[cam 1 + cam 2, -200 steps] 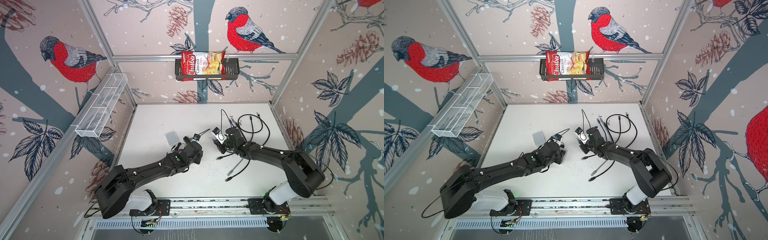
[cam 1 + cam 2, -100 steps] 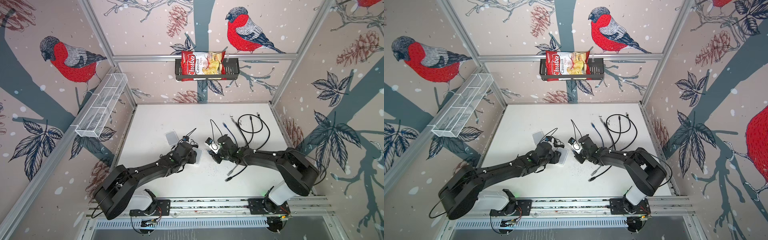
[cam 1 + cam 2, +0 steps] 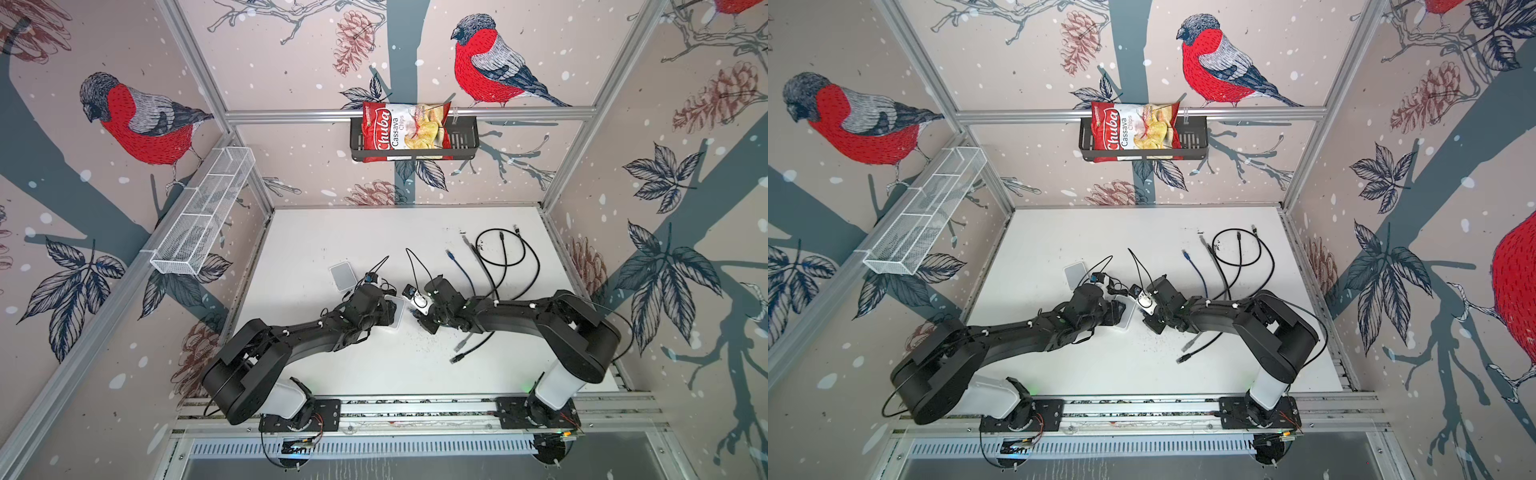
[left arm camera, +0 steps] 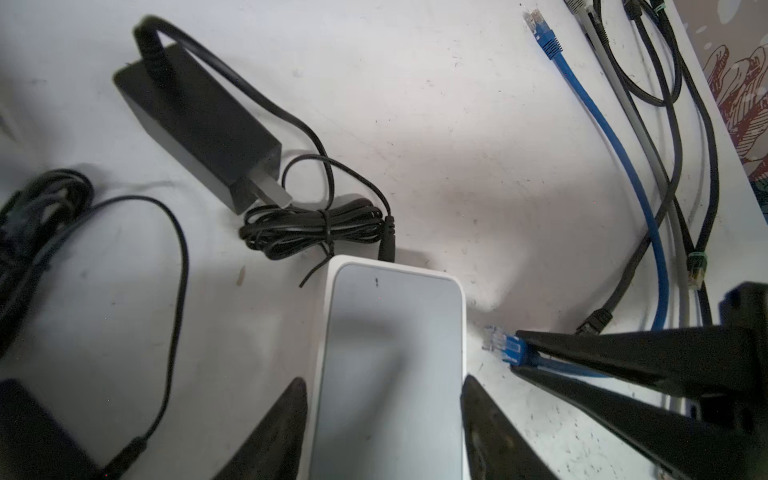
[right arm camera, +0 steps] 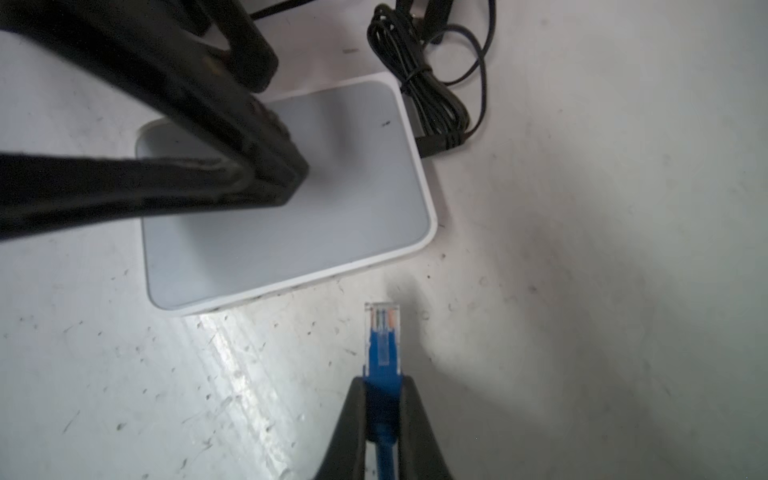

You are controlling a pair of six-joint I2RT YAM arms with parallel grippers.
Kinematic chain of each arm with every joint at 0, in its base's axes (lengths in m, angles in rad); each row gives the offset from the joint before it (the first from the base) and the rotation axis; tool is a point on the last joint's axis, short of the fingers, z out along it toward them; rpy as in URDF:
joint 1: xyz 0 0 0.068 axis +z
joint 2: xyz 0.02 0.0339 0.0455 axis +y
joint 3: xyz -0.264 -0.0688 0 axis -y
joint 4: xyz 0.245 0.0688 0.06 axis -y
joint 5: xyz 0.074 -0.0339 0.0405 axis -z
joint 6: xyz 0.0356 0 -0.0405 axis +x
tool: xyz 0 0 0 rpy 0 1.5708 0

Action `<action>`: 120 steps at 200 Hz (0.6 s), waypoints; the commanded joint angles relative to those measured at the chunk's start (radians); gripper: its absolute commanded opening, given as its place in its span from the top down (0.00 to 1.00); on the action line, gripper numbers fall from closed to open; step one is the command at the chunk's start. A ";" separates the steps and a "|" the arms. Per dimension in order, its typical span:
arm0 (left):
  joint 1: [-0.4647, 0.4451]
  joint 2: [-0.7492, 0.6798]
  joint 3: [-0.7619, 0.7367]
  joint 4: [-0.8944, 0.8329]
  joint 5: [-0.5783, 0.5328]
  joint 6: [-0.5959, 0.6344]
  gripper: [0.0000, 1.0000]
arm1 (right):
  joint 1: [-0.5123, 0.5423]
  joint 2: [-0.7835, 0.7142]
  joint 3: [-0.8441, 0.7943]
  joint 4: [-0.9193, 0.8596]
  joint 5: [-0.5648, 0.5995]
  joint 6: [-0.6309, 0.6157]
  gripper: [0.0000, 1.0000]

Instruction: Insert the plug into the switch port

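- The small rectangular plastic network switch (image 4: 392, 365) has a pale grey top inside a white rim.
- The clear-tipped Ethernet plug (image 5: 381, 332) has a bright blue boot and blue cable; orange, green and white wires show through its tip.
- The right gripper (image 5: 382, 399) pinching it is matte black, as is the left gripper (image 4: 384, 399).
- The boxy power adapter (image 4: 199, 120) and its bundled cord (image 4: 311, 228) are black.
- The loose cables far right (image 3: 505, 257) are black, grey and blue.
- The flat tabletop (image 3: 332, 237) is white, flecked with dark specks.
- The crinkled chips bag (image 3: 405, 131) is red and white with yellow chips, in a black wire basket (image 3: 461, 141).
- The wall panels (image 3: 291, 62) are pinkish beige, patterned with red-and-grey birds, slate branches, dark leaves and brown pinecones.
- The long mesh rack on the left (image 3: 203, 216) is white.
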 commanded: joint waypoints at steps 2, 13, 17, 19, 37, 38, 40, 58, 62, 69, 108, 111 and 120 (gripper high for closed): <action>0.002 0.019 0.010 0.063 0.017 0.019 0.41 | 0.009 0.020 0.018 0.016 0.038 0.015 0.96; 0.002 0.025 0.010 0.069 0.015 0.022 0.41 | 0.011 0.032 0.028 0.012 0.043 0.010 0.96; 0.003 0.027 0.009 0.070 0.014 0.024 0.41 | 0.014 0.036 0.031 0.011 0.046 0.008 0.96; 0.004 0.028 0.011 0.070 0.014 0.025 0.41 | 0.015 0.038 0.033 0.012 0.048 0.008 0.96; 0.005 0.035 0.010 0.078 0.015 0.033 0.41 | 0.021 0.050 0.040 0.013 0.056 0.002 0.96; 0.004 0.036 0.010 0.079 0.015 0.034 0.41 | 0.021 0.050 0.040 0.013 0.057 0.001 0.96; 0.004 0.036 0.009 0.078 0.015 0.034 0.41 | 0.022 0.052 0.042 0.013 0.060 0.001 0.96; 0.004 0.046 0.010 0.092 0.020 0.043 0.42 | 0.027 0.064 0.048 0.014 0.068 -0.005 0.97; 0.004 0.047 0.009 0.094 0.020 0.044 0.42 | 0.031 0.064 0.048 0.017 0.071 -0.007 0.96; 0.004 0.051 0.008 0.098 0.019 0.045 0.43 | 0.033 0.067 0.049 0.021 0.073 -0.013 0.97; 0.006 0.064 0.003 0.107 0.018 0.055 0.43 | 0.049 0.075 0.047 0.047 0.102 -0.046 0.96; 0.006 0.063 0.003 0.108 0.018 0.056 0.43 | 0.049 0.074 0.047 0.049 0.103 -0.049 0.96; 0.007 0.063 0.002 0.105 0.017 0.061 0.44 | 0.050 0.077 0.045 0.056 0.118 -0.057 0.97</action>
